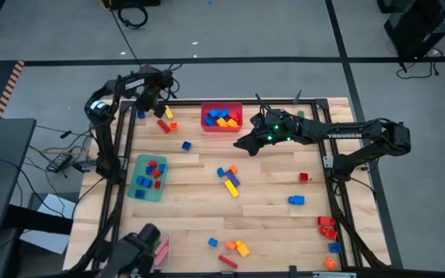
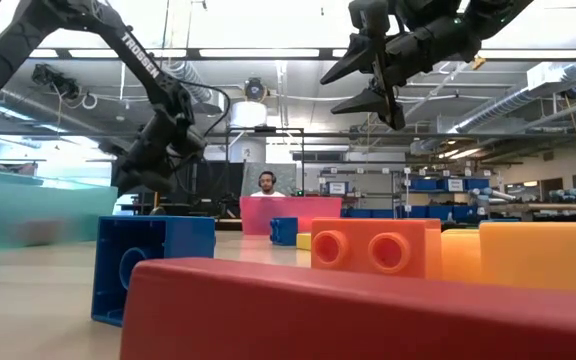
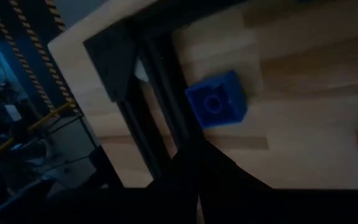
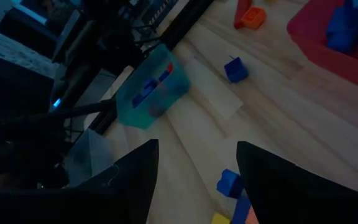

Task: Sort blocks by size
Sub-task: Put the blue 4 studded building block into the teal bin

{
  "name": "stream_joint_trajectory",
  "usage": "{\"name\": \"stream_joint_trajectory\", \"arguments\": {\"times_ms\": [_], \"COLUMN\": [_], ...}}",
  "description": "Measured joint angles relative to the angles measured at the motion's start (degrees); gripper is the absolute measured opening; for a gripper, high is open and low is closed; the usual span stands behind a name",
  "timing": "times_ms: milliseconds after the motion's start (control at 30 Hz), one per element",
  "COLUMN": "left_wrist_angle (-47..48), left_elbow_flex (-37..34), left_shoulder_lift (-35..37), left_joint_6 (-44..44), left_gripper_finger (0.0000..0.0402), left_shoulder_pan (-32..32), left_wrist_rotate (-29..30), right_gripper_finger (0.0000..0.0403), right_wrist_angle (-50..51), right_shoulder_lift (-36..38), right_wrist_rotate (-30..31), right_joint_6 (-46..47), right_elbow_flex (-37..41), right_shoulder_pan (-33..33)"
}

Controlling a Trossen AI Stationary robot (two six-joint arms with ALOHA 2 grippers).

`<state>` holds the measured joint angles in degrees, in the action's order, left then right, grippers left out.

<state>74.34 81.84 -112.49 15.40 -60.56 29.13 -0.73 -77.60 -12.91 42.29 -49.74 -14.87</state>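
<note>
Blocks lie scattered on the wooden table (image 1: 269, 208). My left gripper (image 1: 158, 110) hangs at the far left corner, shut and empty, above a small blue block (image 3: 216, 102) with red (image 1: 163, 125) and yellow (image 1: 168, 113) blocks close by. My right gripper (image 1: 243, 145) is open and empty, held high over the table (image 2: 373, 75) just to the near right of the red bin (image 1: 221, 127). In its wrist view the fingers (image 4: 135, 180) frame a blue block (image 4: 229, 182) of the middle cluster (image 1: 229, 179).
The red bin holds blue and yellow blocks. A teal bin (image 1: 139, 189) at the left holds red and blue blocks. More blocks lie at the near edge (image 1: 238, 248), the near right corner (image 1: 327, 226) and mid right (image 1: 296, 200). A black frame (image 1: 338, 193) borders the table.
</note>
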Motion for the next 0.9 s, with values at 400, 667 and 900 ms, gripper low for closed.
{"name": "stream_joint_trajectory", "arguments": {"times_ms": [400, 667, 900], "left_wrist_angle": [-3.22, -5.63, -6.73], "left_elbow_flex": [-0.70, -1.11, -1.11], "left_shoulder_lift": [-1.41, -1.41, -1.39], "left_joint_6": [-0.13, -0.18, -0.18], "left_gripper_finger": [0.0000, 0.0000, 0.0000], "left_shoulder_pan": [-1.85, -2.19, -2.43], "left_wrist_rotate": [-3.57, -4.09, -4.40], "right_gripper_finger": [0.0230, 0.0230, 0.0230], "right_wrist_angle": [0.11, 0.44, 0.42], "right_shoulder_lift": [0.00, -0.02, -0.02], "right_wrist_rotate": [0.44, 0.44, 0.44], "right_joint_6": [-1.50, -1.79, -2.01], "right_elbow_flex": [0.00, 0.00, 0.00], "right_shoulder_pan": [-0.28, -0.28, -0.50]}}
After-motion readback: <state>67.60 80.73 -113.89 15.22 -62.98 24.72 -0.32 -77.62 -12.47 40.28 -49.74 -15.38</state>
